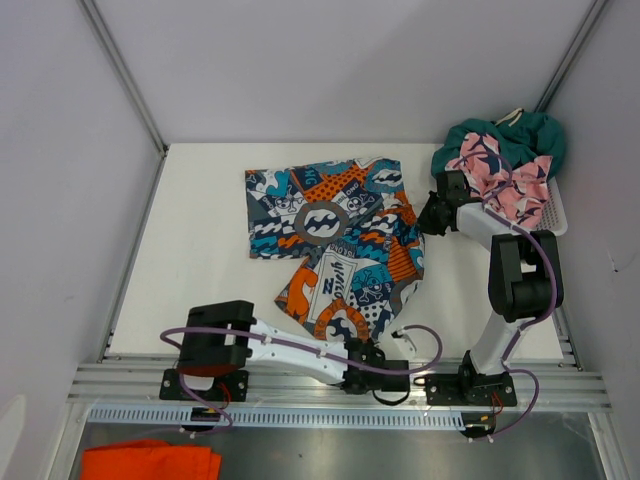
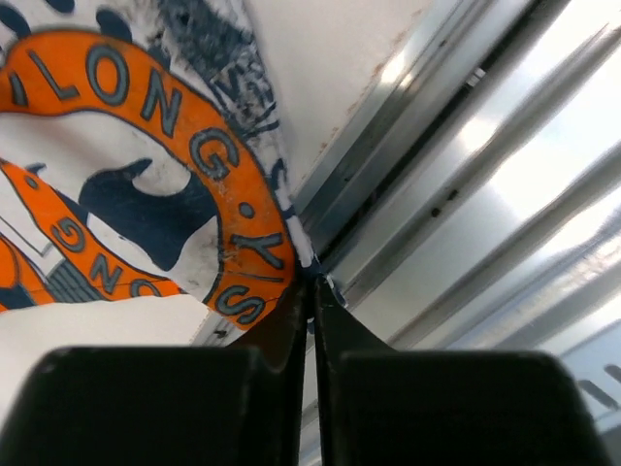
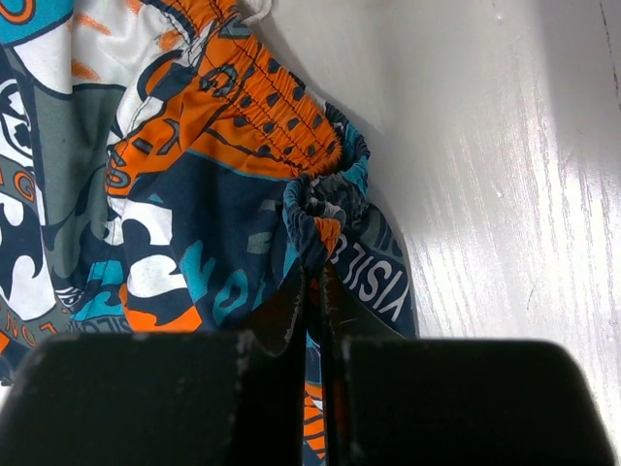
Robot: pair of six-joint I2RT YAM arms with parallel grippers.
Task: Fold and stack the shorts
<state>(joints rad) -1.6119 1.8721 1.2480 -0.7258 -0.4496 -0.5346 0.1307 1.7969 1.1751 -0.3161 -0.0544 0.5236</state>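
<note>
Print shorts (image 1: 330, 240) lie spread but rumpled on the table (image 1: 200, 260), just beside the basket (image 1: 558, 215) on its left. The pink shark shorts (image 1: 505, 180) and the teal shorts (image 1: 520, 135) sit heaped in that basket. The printed pair looks thin, light and limp, so it should drape and crease freely, slide easily over the smooth top, and keep no shape unless drawn taut from two points. The right gripper (image 3: 315, 277) has its jaws pressed together on a bunched fold of the elastic waistband (image 3: 252, 107), on the edge facing the basket. That gathered band is the thickest and firmest place to pinch. The left gripper (image 2: 312, 286) is at the hem corner (image 2: 291, 252), well apart from the basket. Its fingers are all but touching, and the cloth's edge appears nipped at the very tips. That bite looks shallow, so the slick fabric may slip out under tension; a hold deeper into the stitched hem would likely be safer
</note>
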